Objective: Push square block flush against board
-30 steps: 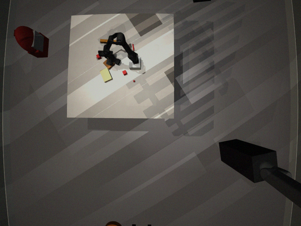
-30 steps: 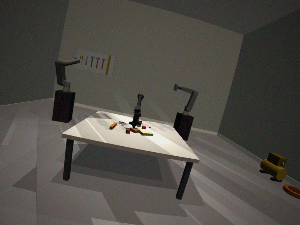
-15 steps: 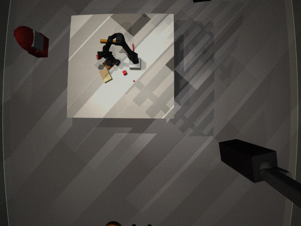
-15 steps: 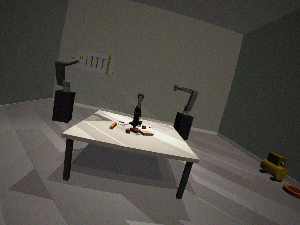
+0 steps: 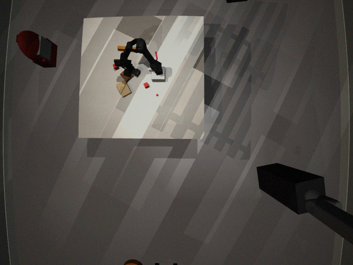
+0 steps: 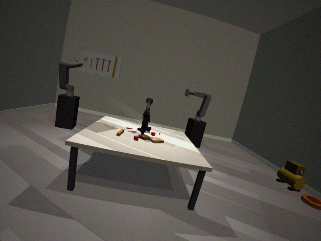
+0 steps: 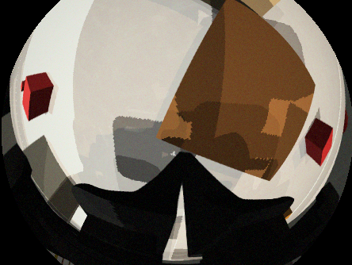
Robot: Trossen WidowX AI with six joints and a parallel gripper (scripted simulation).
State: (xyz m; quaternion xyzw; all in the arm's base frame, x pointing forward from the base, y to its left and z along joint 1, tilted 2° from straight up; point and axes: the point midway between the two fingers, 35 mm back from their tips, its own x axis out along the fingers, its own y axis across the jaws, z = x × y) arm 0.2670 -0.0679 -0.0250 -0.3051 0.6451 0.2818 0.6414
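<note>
The black arm (image 5: 139,44) (image 6: 148,108) rises from its base, bends over at a high elbow and reaches down to its wrist. The gripper (image 5: 127,74) (image 6: 142,134) (image 7: 183,157) points downward, its two dark fingers closed together at the tips, with nothing between them; a narrow gap shows farther back.
</note>
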